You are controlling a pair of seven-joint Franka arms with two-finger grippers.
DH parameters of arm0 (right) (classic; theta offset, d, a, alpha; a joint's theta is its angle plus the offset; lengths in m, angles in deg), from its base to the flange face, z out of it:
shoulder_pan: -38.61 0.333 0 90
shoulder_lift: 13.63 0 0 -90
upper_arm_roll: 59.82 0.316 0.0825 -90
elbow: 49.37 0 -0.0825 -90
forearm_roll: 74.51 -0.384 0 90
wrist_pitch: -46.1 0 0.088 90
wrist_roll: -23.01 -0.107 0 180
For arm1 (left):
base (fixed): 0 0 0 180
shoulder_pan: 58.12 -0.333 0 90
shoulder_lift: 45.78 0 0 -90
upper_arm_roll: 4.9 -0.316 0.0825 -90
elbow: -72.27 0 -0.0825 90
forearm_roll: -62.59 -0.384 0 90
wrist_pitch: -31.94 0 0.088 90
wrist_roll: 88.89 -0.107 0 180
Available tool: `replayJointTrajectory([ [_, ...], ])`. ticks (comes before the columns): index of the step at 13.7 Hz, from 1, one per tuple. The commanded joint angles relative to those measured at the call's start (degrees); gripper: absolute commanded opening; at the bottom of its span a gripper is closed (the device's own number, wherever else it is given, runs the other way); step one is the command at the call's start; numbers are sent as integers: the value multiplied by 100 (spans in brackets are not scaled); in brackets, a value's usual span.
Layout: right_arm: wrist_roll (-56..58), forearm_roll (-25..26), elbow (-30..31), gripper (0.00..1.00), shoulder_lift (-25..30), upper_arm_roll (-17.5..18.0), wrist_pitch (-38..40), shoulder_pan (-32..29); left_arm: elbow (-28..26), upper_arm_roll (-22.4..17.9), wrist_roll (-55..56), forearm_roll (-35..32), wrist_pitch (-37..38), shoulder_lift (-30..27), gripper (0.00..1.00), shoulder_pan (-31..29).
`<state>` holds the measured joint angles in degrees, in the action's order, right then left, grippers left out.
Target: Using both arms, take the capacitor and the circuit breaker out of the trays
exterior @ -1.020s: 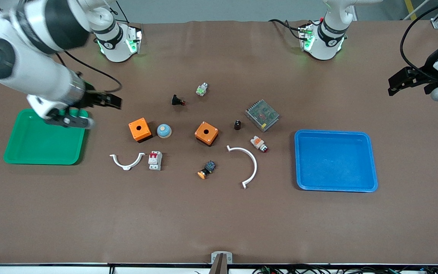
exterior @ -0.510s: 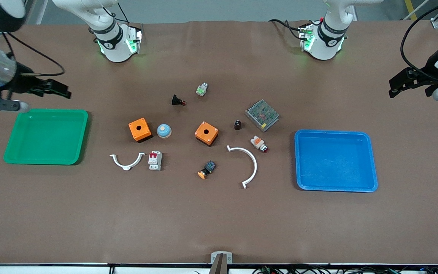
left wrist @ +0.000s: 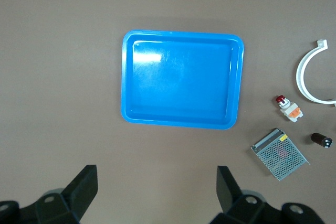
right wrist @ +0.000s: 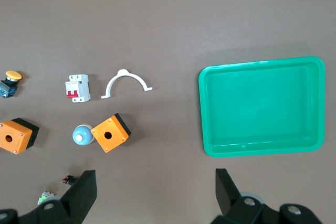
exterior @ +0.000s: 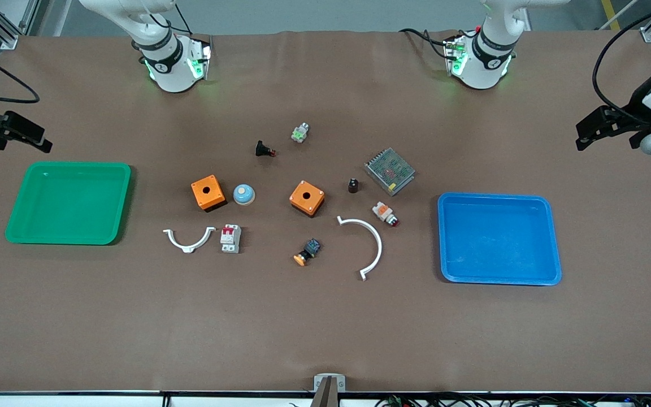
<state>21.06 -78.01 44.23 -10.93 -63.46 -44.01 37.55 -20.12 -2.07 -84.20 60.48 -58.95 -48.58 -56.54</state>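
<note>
The capacitor [exterior: 352,185], a tiny dark cylinder, stands beside a metal mesh box [exterior: 390,170]; it also shows in the left wrist view [left wrist: 321,140]. The breaker [exterior: 230,238], white-grey with red levers, lies beside a small white curved clip [exterior: 189,239]; it also shows in the right wrist view [right wrist: 76,88]. My left gripper [exterior: 591,129] hangs open and empty over bare table at the left arm's end, its own view [left wrist: 156,187] showing the blue tray. My right gripper [exterior: 26,134] hangs open and empty over the table's edge at the right arm's end, by the green tray [right wrist: 261,106].
The blue tray [exterior: 551,243] and the green tray [exterior: 26,226] hold nothing. Between them lie two orange boxes [exterior: 208,193] [exterior: 307,198], a blue dome [exterior: 243,194], a large white arc [exterior: 375,249], a white-orange button [exterior: 385,213], a black button [exterior: 264,150] and a yellow-capped button [exterior: 306,252].
My right arm has swung up and away from over the green tray toward the table's edge at its own end. The left arm has barely moved. No object has moved.
</note>
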Motion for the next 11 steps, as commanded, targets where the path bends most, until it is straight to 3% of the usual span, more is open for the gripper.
replayJointTrajectory([
  [1,63,68,-289,100,-226,100,28,-123,-156,-63,-118,27,-96,-159,100,44],
  [11,1,86,-536,100,-279,100,-68,-132,-6,-10,-92,88,-34,17,100,62],
])
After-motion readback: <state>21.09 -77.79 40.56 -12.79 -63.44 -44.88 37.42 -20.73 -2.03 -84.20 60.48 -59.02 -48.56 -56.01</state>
